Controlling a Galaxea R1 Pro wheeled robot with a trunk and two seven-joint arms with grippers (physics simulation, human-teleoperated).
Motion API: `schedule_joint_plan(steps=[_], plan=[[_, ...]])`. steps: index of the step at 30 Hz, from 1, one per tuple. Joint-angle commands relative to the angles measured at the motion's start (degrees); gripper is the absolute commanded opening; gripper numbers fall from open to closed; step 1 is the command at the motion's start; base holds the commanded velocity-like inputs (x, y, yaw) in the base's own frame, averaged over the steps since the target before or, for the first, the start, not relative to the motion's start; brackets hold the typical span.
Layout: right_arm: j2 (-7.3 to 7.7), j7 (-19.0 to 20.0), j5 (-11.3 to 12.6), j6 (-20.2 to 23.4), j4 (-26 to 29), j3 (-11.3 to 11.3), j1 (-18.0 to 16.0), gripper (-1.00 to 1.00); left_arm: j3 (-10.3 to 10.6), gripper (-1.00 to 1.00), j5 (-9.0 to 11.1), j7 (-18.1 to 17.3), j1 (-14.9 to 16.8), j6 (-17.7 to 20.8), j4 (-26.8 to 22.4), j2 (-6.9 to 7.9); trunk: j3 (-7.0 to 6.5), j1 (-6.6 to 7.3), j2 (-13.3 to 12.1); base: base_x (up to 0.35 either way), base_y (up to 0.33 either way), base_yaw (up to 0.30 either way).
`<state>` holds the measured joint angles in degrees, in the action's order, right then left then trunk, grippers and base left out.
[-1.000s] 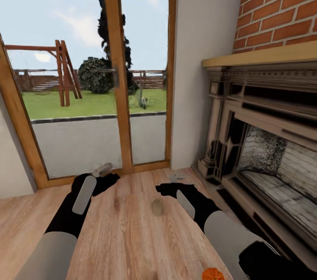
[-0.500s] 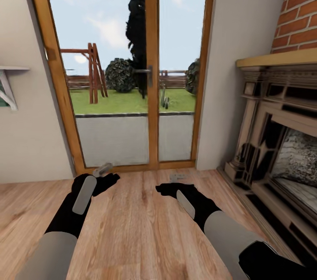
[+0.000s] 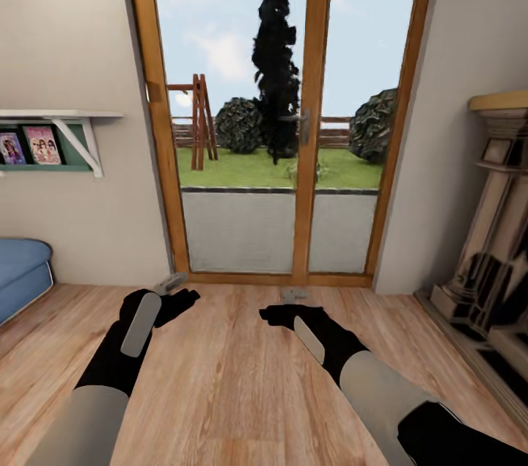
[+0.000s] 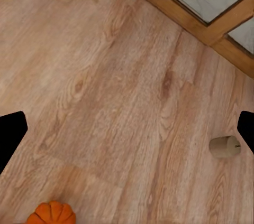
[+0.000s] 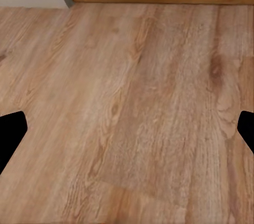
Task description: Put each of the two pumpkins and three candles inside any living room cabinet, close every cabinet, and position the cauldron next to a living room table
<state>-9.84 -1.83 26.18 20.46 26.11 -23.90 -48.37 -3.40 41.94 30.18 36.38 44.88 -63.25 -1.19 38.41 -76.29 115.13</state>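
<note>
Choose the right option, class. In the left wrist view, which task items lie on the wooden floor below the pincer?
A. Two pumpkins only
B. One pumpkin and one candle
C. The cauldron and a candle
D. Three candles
B: the left wrist view shows one orange pumpkin at the frame's edge and one tan candle standing upright on the wood floor, well apart from each other.

No readable text anywhere; the two small covers [image 3: 29, 145] on the wall shelf [image 3: 62, 116] show pink figures, their lettering too blurred to make out.
</note>
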Motion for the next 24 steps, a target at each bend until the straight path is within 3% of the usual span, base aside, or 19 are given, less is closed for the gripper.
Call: schedule_joint_plan(steps=[1,10,17,24], plan=[[0.05,-0.2,0.3,0.2,0.1,-0.3,-0.1,1.00,-0.1,1.00,0.6,0.5,0.0,0.1,0.0,-0.04,0.07,-0.01,0.0,0.197,0.247,0.290],[0.07,-0.1,0.3,0.2,0.1,-0.3,-0.1,1.00,-0.1,1.00,0.6,0.5,0.0,0.2,0.0,0.01,0.07,-0.01,0.0,0.271,0.195,0.284],[0.08,-0.1,0.3,0.2,0.1,-0.3,-0.1,1.00,-0.1,1.00,0.6,0.5,0.0,0.2,0.0,0.13,0.09,-0.01,0.0,0.266,0.205,0.114],[0.08,-0.1,0.3,0.2,0.1,-0.3,-0.1,1.00,-0.1,1.00,0.6,0.5,0.0,0.2,0.1,0.14,0.25,-0.01,0.0,0.096,0.300,0.266]])
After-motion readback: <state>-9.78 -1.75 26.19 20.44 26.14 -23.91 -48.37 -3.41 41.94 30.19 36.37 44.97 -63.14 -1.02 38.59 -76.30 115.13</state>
